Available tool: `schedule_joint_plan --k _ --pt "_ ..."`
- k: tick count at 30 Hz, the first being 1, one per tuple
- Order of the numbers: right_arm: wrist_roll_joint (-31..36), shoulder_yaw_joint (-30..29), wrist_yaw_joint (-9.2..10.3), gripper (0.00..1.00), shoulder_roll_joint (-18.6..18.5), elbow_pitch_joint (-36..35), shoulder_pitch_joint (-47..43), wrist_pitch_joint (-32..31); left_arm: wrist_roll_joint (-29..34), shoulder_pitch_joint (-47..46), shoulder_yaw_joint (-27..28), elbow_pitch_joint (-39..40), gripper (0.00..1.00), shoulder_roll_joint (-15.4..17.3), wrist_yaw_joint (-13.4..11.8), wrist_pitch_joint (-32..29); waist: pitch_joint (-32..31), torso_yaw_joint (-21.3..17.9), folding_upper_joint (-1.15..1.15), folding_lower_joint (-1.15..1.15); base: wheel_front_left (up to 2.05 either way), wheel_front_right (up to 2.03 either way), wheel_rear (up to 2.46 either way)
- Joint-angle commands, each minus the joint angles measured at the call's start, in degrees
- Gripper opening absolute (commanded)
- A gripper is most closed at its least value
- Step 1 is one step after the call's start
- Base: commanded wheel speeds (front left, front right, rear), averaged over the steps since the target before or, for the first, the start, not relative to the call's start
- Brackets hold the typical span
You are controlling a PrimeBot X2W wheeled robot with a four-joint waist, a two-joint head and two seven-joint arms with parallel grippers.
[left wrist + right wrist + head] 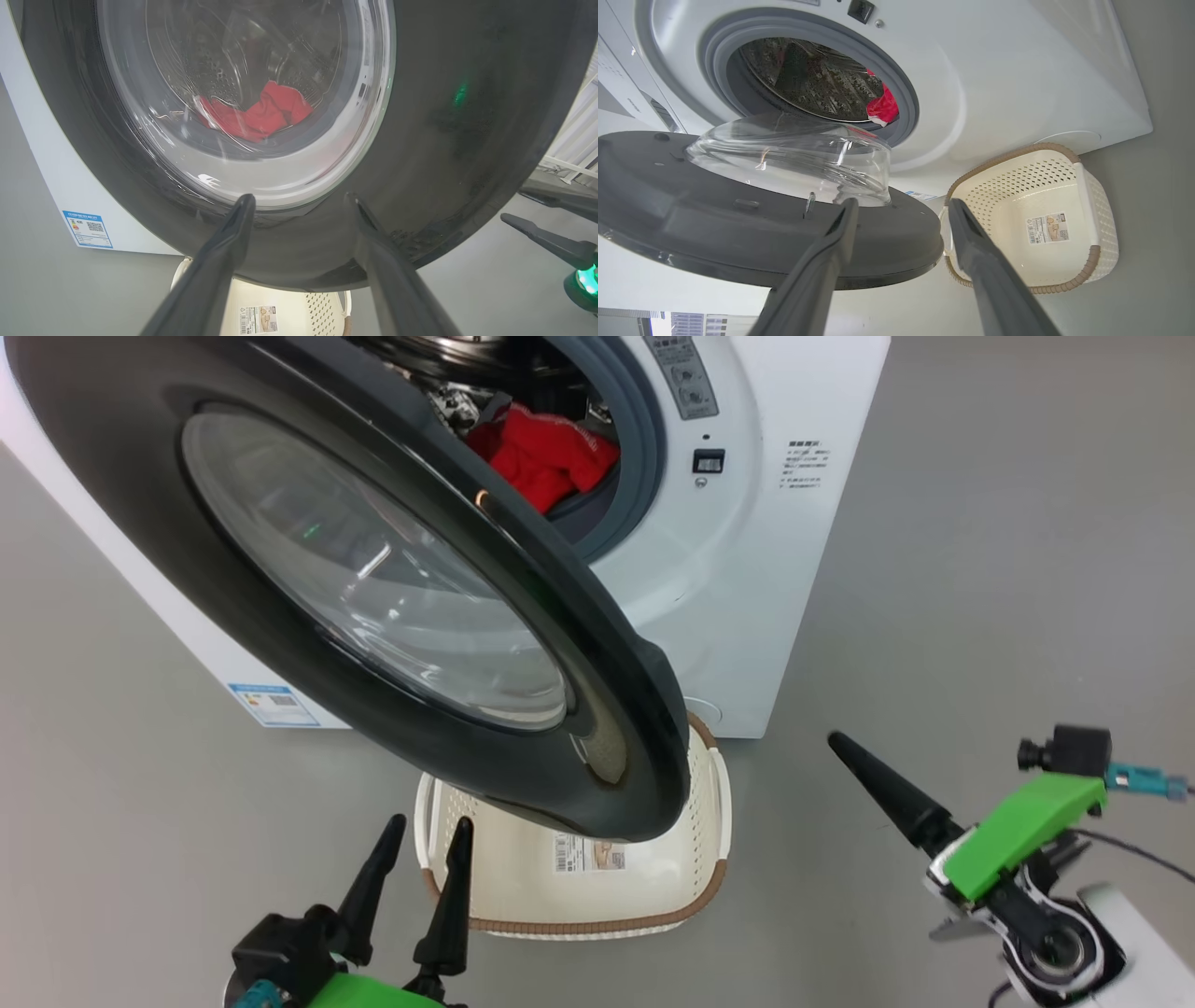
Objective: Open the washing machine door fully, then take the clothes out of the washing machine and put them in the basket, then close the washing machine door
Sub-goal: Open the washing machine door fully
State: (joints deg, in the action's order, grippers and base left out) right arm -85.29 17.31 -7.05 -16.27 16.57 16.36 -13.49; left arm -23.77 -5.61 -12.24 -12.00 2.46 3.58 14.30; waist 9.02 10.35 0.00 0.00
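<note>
A: What stands before the robot?
B: A white washer [747, 569] on a grey floor [980, 616]. Its round door [373, 588], black-rimmed with a bulging clear window, is swung part way out from the left side. The mouth is uncovered on the right.

A: Where are the clothes?
B: Red clothes [541, 457] lie inside the steel drum [808, 79]. They are bunched low at the right of the mouth, against the grey ring [639, 457]. In the left wrist view they show through the door's glass.

A: And the basket?
B: A cream basket [597, 922] with a brown rim sits on the floor just in front of the washer, near its right corner. In the head view the door's free edge hangs over the basket's far half. A paper label [588, 852] shows on its bare bottom.

A: How are the hands?
B: The left hand [430, 823] is at the near left, beside the basket's near left corner. Its fingers are spread with nothing between them and point at the door's outer face. I cannot tell whether the tips touch the door. The right hand [902, 205] is at the near right, its fingers also spread and holding nothing. The head view shows floor between it and the door's edge. In its own wrist view, one finger lines up with the door's inner rim and the other with the basket.
</note>
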Motion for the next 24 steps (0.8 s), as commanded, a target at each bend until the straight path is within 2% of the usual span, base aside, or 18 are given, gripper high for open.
schedule_joint_plan --k 1,7,15,20,24 --pt "0.77 0.55 -0.44 1.00 -1.05 -0.70 -1.30 1.57 0.87 0.39 2.27 0.82 1.00 0.42 0.28 0.70 -0.49 -0.40 0.00 0.00 0.00 0.00 0.00" --pt "3.98 2.71 -0.44 1.00 -2.91 1.86 -4.78 7.31 1.44 0.89 3.36 0.26 1.00 0.42 0.75 0.70 -1.35 -1.11 0.00 0.00 0.00 0.00 0.00" --pt "12.54 8.56 -0.44 1.00 -5.85 7.47 -6.07 17.56 1.75 1.96 3.99 -0.04 1.00 0.42 0.86 0.70 -2.23 -2.01 0.00 0.00 0.00 0.00 0.00" --pt "15.61 11.09 -0.44 1.00 -5.68 10.81 -5.81 24.36 1.96 2.40 4.18 -0.27 1.00 0.42 0.88 0.70 -2.70 -2.32 0.00 0.00 0.00 0.00 0.00" --pt "19.93 10.57 -0.44 1.00 -5.50 14.11 -5.30 27.88 2.04 2.65 4.44 -0.30 1.00 0.42 0.84 0.70 -3.01 -2.53 0.00 0.00 0.00 0.00 0.00"
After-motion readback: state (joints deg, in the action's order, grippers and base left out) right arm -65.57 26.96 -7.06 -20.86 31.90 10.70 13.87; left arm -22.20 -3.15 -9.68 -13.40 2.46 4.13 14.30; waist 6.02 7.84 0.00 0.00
